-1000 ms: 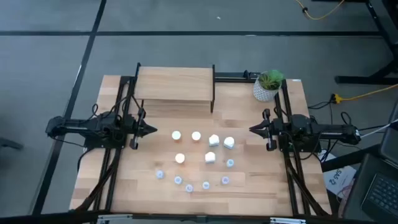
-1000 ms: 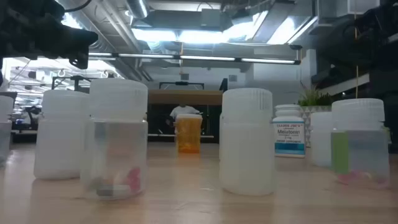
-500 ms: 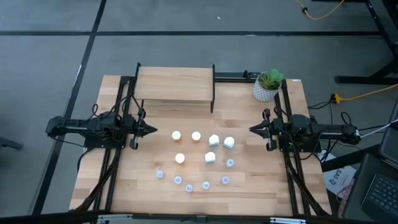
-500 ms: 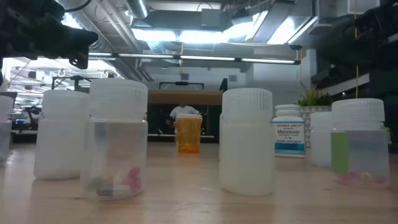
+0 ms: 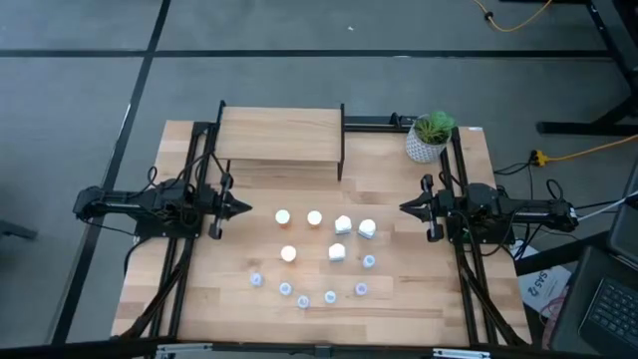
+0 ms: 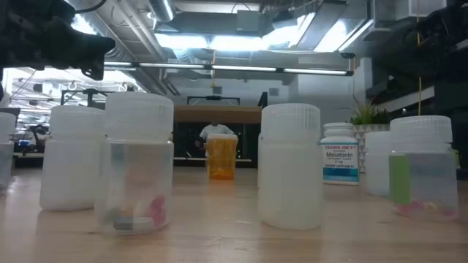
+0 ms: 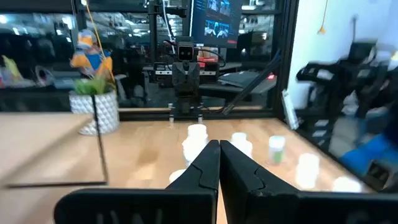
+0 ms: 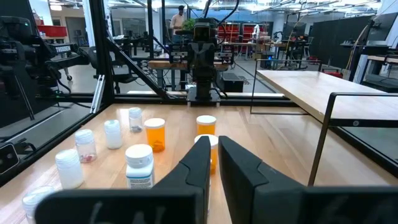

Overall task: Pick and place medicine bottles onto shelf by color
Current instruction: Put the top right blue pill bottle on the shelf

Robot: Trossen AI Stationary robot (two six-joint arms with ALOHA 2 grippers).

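Note:
The medicine bottles stand in a loose cluster mid-table: orange ones (image 5: 283, 216), blocky white ones (image 5: 343, 225) and pale-blue vials (image 5: 303, 300) nearer the front edge. The shelf (image 5: 281, 138) stands on its thin black legs at the table's far side, its wood top bare. My left gripper (image 5: 247, 208) hovers level at the left of the cluster, shut with nothing in it. At the cluster's right, my right gripper (image 5: 403, 207) also hovers level, pointing at the bottles. Its fingers (image 8: 198, 163) are drawn together to a thin slit and hold nothing.
A white pot with a green plant (image 5: 431, 138) stands at the far right corner, beside the shelf. Black frame rails (image 5: 189, 249) run along both side edges of the table. Bare wood lies between the shelf and the bottles.

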